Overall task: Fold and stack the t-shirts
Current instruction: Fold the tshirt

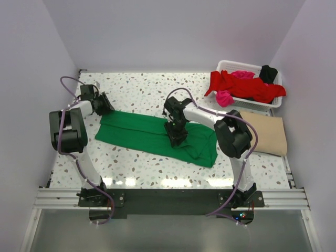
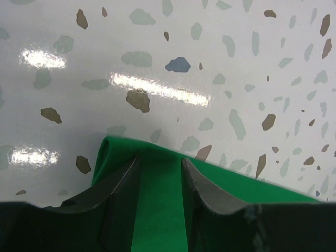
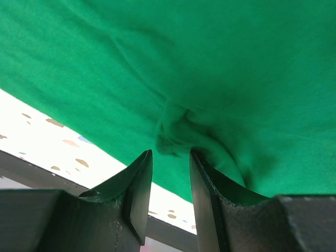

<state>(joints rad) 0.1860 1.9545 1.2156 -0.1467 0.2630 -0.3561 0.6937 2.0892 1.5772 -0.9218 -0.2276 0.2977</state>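
A white terrazzo-patterned table (image 1: 147,92) carries a bright green t-shirt (image 1: 142,134), spread in a long band from just beneath the left gripper (image 1: 102,103) to past the right gripper (image 1: 176,131), which presses on its middle. Well to the right of that gripper lies a folded tan t-shirt (image 1: 270,134); beyond it stands a white lattice basket (image 1: 231,66) of red, magenta and black shirts.

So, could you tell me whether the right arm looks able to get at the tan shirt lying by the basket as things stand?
Probably yes: the tan shirt lies flat and uncovered beside that arm. But the right gripper is busy at a bunched fold of the green shirt, which it would have to leave first.
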